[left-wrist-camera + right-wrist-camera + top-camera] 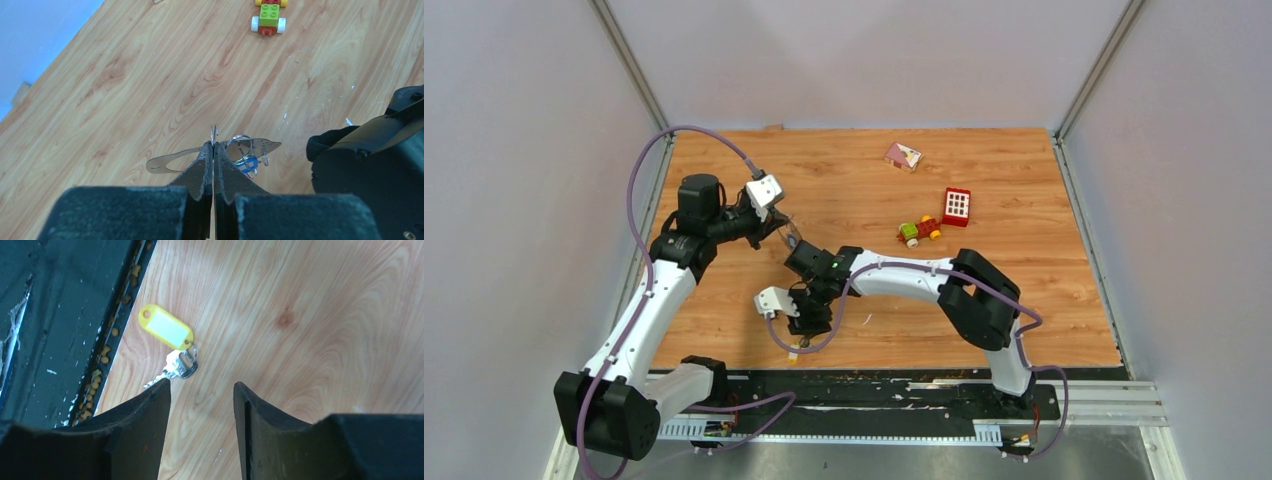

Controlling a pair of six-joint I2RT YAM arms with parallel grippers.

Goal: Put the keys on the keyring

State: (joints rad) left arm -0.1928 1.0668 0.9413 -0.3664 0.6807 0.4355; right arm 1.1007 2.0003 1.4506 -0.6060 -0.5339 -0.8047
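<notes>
Your left claw (pixel 213 150) pinches the keyring (pixel 167 162) steady, presumably for threading, while your right claw (pixel 201 390) hangs open over the yellow-tagged key (pixel 179 367).

The left arm (pixel 639 325) and right arm (pixel 904 272) are white with black joints and purple cables (pixel 636 185). The left claw (pixel 213 148) and right claw (pixel 202 386) are black.

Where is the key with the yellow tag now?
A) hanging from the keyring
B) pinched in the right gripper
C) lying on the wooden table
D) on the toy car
C: the key with the yellow tag lies flat on the table, ahead of the open right gripper.
</notes>
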